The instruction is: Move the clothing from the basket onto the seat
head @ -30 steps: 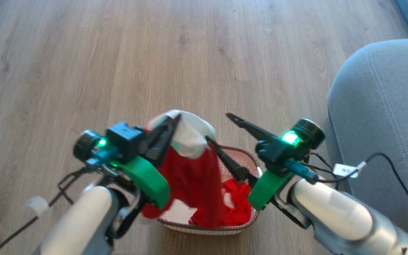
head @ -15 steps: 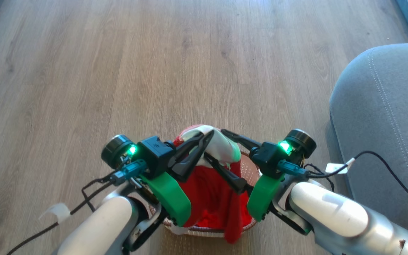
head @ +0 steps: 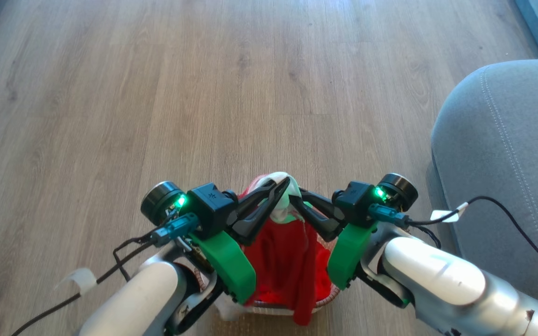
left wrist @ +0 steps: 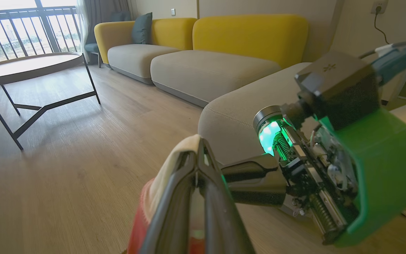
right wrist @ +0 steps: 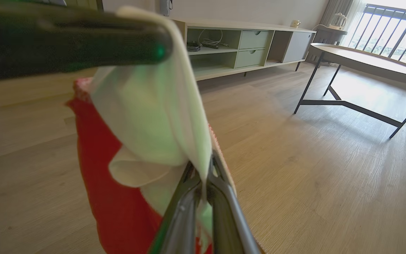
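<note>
Left pincer [head: 282, 187] and right pincer [head: 298, 198], both clamped on the white top of the thin red-and-white fabric garment [head: 287, 261]. It hangs over the small cream perforated plastic basket [head: 330, 293], hem trailing past the basket's near rim. Raise until the hem clears that rim, then carry it right of the basket to the large grey upholstered seat [head: 507, 163]. The seat's rounded edge stands near the basket; the pale wood floor [head: 250, 93] beyond the basket gives open room.

- light wood plank floor [head: 203, 93] all over, sun glare on it
- yellow sofa [left wrist: 252, 35] with pale seat cushions against the wall
- round table [left wrist: 26, 63] on thin dark legs
- balcony railing [left wrist: 12, 31] behind it, bright daylight
- low cabinet [right wrist: 224, 46] with green drawers
</note>
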